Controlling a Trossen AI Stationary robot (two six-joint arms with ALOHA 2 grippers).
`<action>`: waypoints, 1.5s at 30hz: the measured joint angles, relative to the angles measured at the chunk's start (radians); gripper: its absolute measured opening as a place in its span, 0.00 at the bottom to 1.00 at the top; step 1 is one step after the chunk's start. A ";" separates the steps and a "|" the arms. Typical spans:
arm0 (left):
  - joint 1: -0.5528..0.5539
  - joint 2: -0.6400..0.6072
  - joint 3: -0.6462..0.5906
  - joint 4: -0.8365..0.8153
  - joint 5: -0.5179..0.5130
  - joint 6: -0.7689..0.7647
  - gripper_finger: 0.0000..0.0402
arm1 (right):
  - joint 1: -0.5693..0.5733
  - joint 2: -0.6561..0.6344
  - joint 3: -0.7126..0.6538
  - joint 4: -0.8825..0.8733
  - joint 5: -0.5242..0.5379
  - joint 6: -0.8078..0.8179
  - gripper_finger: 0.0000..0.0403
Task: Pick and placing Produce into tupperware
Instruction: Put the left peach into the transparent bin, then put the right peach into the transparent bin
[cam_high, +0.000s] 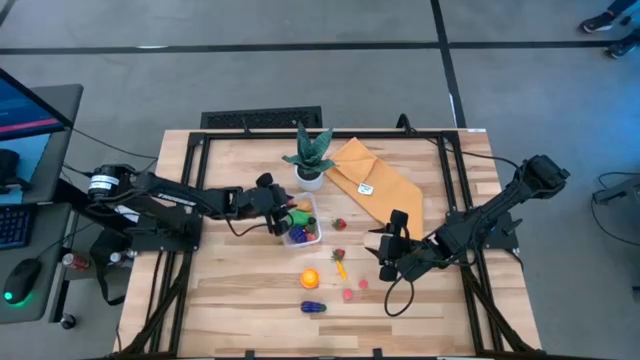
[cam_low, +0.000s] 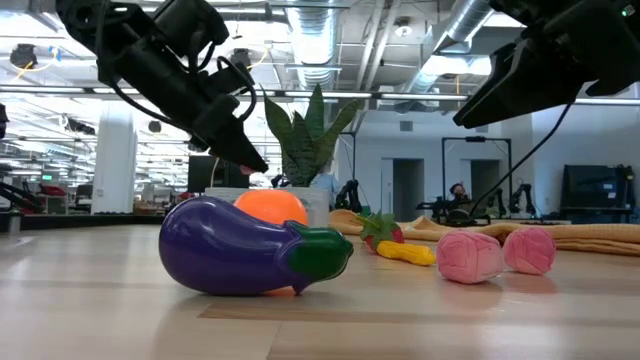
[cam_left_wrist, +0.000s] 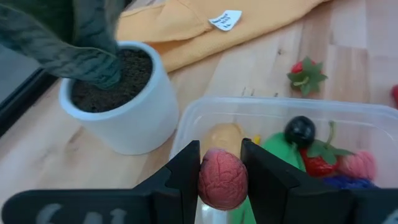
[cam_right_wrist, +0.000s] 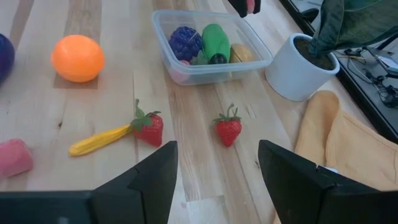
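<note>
Holding produce (cam_right_wrist: 214, 42), clear tupperware (cam_right_wrist: 186, 71) beside plant pot (cam_right_wrist: 297, 68)

- One tupperware (cam_high: 303, 228), left of centre in the high view, holding several produce pieces; the exact number inside cannot be told.
- One orange (cam_high: 310, 279), lower centre.
- One purple eggplant (cam_high: 313, 307), below it.
- Two pink pieces (cam_low: 470, 256) (cam_low: 528, 249), right of centre in the low view.
- Two loose strawberries (cam_right_wrist: 227, 130) (cam_right_wrist: 149, 127).
- One potted plant (cam_high: 309, 158).
- One yellow cloth (cam_high: 375, 182).
</note>
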 joint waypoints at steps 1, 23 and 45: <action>0.000 0.000 0.000 0.000 0.009 0.005 0.24 | 0.000 0.000 0.000 0.000 0.000 0.000 0.54; 0.000 0.000 0.000 -0.013 0.072 0.047 0.24 | 0.000 0.000 0.000 0.006 0.000 0.001 0.54; 0.000 0.000 0.000 0.005 0.021 0.050 0.40 | 0.000 0.000 -0.001 0.006 0.000 0.001 0.54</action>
